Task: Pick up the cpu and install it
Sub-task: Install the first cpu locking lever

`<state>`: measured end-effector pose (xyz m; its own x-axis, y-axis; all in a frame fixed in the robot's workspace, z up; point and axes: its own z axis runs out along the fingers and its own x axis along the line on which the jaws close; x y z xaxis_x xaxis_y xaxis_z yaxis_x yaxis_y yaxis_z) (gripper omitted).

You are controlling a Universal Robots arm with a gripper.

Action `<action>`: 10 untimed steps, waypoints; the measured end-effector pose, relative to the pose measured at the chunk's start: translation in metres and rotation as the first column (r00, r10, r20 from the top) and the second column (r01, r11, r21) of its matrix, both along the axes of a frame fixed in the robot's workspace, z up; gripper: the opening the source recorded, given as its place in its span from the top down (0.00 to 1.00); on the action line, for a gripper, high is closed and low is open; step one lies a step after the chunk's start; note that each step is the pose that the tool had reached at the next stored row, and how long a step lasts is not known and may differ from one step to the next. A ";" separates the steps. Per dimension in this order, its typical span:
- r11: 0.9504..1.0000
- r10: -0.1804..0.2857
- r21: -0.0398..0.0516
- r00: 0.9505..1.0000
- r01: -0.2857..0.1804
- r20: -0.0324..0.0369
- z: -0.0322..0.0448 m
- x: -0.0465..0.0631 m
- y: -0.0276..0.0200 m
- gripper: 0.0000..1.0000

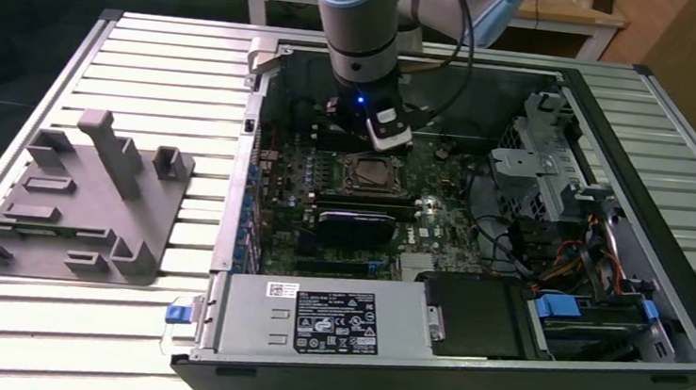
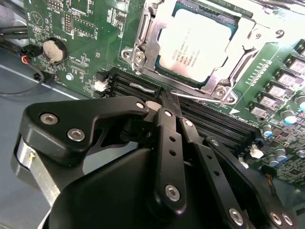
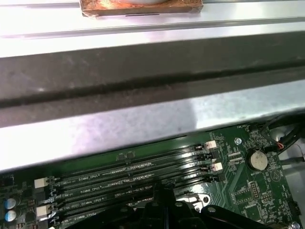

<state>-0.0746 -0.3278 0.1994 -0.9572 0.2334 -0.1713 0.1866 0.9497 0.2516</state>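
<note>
Already the cpu [image 2: 198, 40] lies flat in the socket [image 2: 143, 45] on the green motherboard [image 2: 90, 28], its pale metal top framed by the silvery retention bracket [image 2: 248, 43]. Just beside the socket run the black memory slots [image 2: 138, 81], and over them hangs the end effector [image 2: 167, 98], clenched with its tips together and carrying nothing. In the exterior view the end effector [image 1: 385, 140] sits inside the open computer case [image 1: 647, 231], close above the socket [image 1: 369, 170]. By my judgement the chip is placed, so doing this well means keeping the tips clear of the chip and checking that it sits level in its frame. Well apart on the slatted tabletop [image 1: 122, 327] stands a grey plastic fixture [image 1: 76, 200] with upright posts.
</note>
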 end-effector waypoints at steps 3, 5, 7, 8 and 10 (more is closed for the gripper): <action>1.000 -0.013 0.000 1.000 0.013 0.000 -0.0008 0.000 0.0004 0.89; 1.000 -0.017 0.000 1.000 0.017 0.000 -0.0016 0.000 0.0004 0.89; 1.000 -0.020 0.000 1.000 0.020 0.000 -0.0025 0.000 0.0005 0.89; 1.000 -0.020 0.000 1.000 0.020 0.000 -0.0030 0.000 0.0005 0.89; 1.000 -0.020 -0.001 1.000 0.020 0.000 -0.0041 0.000 0.0005 0.89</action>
<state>-0.0746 -0.3273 0.1953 -0.9522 0.2527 -0.1718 0.2057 0.9458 0.2512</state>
